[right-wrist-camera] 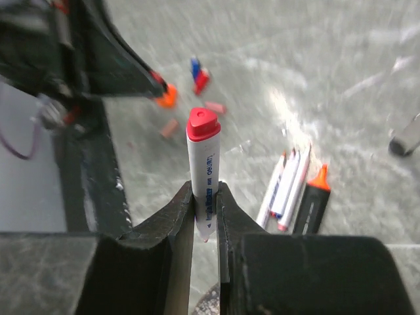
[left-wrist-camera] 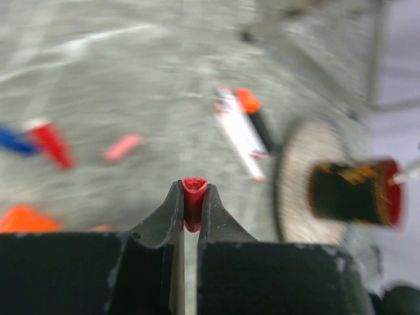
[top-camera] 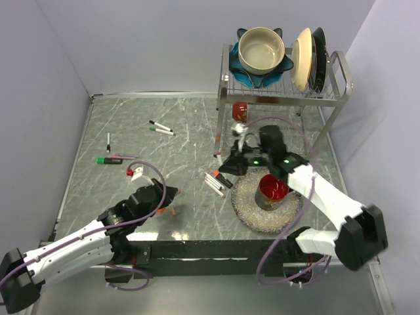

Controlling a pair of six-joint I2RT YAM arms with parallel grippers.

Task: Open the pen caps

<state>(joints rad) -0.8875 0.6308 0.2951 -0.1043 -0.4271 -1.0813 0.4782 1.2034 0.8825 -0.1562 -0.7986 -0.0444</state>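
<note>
Left gripper (left-wrist-camera: pixel 193 191) is pinched tight on a loose red cap (left-wrist-camera: pixel 193 200), low over the near-left table (top-camera: pixel 184 131). Right gripper (right-wrist-camera: pixel 205 190), right of centre, clamps a white marker (right-wrist-camera: pixel 202 164) upright, with its cap already off.

The left arm (top-camera: pixel 72 246) and right arm (top-camera: pixel 325 197) wear white shells over black joints. Each gripper, left gripper (left-wrist-camera: pixel 194 195) and right gripper (right-wrist-camera: pixel 205 195), has tapered matte-black fingers on a blocky black body. Thin purple cables (top-camera: pixel 149 163) loop behind the jaws, and green lights (top-camera: pixel 254 159) glow behind the right ones.
</note>
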